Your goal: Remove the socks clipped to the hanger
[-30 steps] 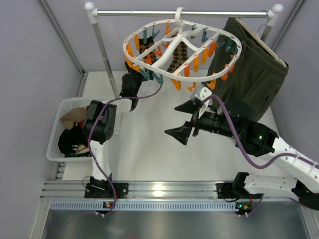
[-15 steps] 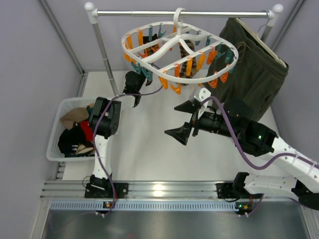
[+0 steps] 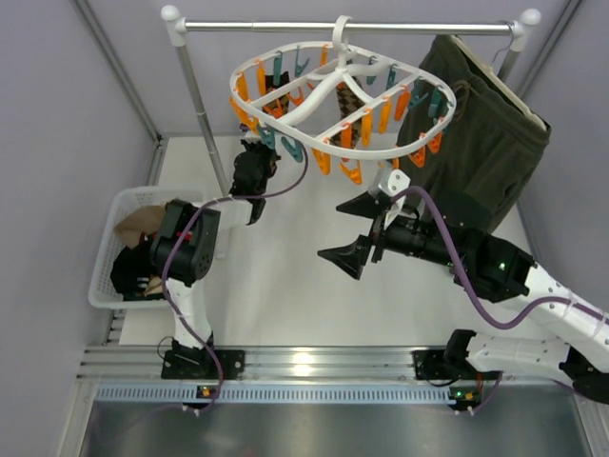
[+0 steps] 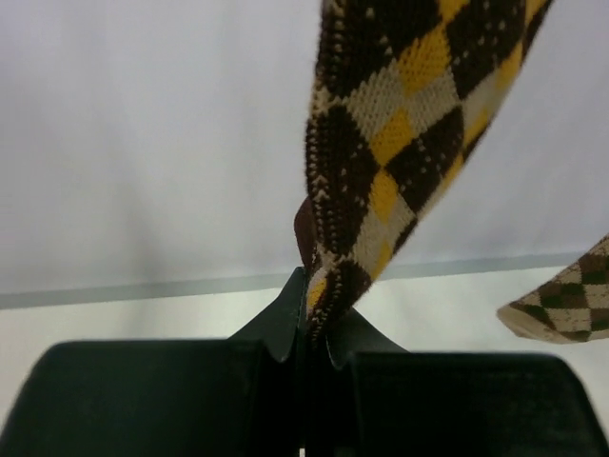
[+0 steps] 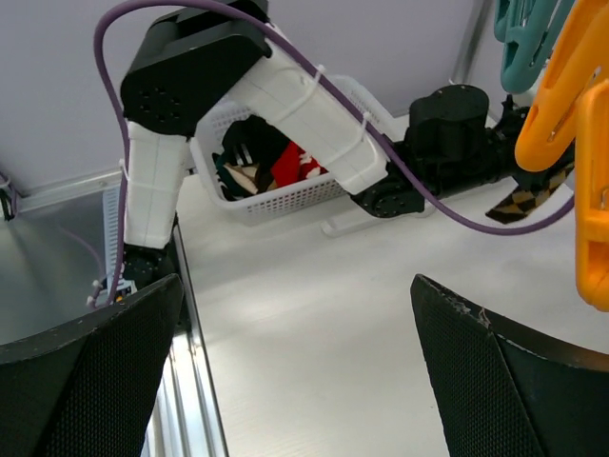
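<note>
Pinching the argyle sock (image 4: 400,143), the left tool (image 4: 309,331) sits beneath the hanger (image 3: 314,103). The right tool (image 5: 295,290) is spread wide, with green shorts (image 3: 485,143) close behind and a basket (image 3: 106,243) at far left.

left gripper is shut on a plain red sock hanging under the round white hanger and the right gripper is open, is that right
Not quite. The sock in the left gripper is brown, yellow and cream argyle, not plain red; the left wrist view shows it. The rest stands: it hangs under the round white hanger and the right gripper is open.
</note>
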You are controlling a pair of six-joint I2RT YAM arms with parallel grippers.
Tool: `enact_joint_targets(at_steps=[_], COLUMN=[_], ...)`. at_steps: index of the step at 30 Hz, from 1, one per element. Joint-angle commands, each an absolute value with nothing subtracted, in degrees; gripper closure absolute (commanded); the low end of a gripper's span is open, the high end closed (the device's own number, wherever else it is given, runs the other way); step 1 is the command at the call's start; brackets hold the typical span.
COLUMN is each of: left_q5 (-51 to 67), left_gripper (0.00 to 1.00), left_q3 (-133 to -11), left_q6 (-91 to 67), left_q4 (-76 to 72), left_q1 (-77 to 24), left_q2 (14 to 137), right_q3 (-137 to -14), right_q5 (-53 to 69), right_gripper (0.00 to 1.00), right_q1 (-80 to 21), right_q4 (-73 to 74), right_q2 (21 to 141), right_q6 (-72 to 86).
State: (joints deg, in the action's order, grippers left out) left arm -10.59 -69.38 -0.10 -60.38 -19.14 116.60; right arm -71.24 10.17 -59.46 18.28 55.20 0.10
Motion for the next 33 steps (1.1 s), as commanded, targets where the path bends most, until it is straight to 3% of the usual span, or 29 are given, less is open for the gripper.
enact_joint_targets(at_steps=[1,15,33], left_q5=[-16.9,-32.6,-34.5], left_gripper=[1.00,1.00,1.00], left_q3=[-64.8,-41.3,-26.6], left_q6=[-3.0,-8.0,-12.1], left_q4=[-65.0,-65.0,-56.3], left_q1=[-19.0,-21.5,-22.9], left_q2=[107.7,84.6,53.4], right_q3=[-70.9,-72.1,-84.9], right_q5=[10.2,6.4,-5.2], right_gripper=[0.01,0.01,0.01], right_q1=[-59.1,-59.1,-59.0], right_q4=[14.2,15.9,27.6], right_q2=[53.1,49.7,52.6], right_q6=[1.9,4.7,8.7])
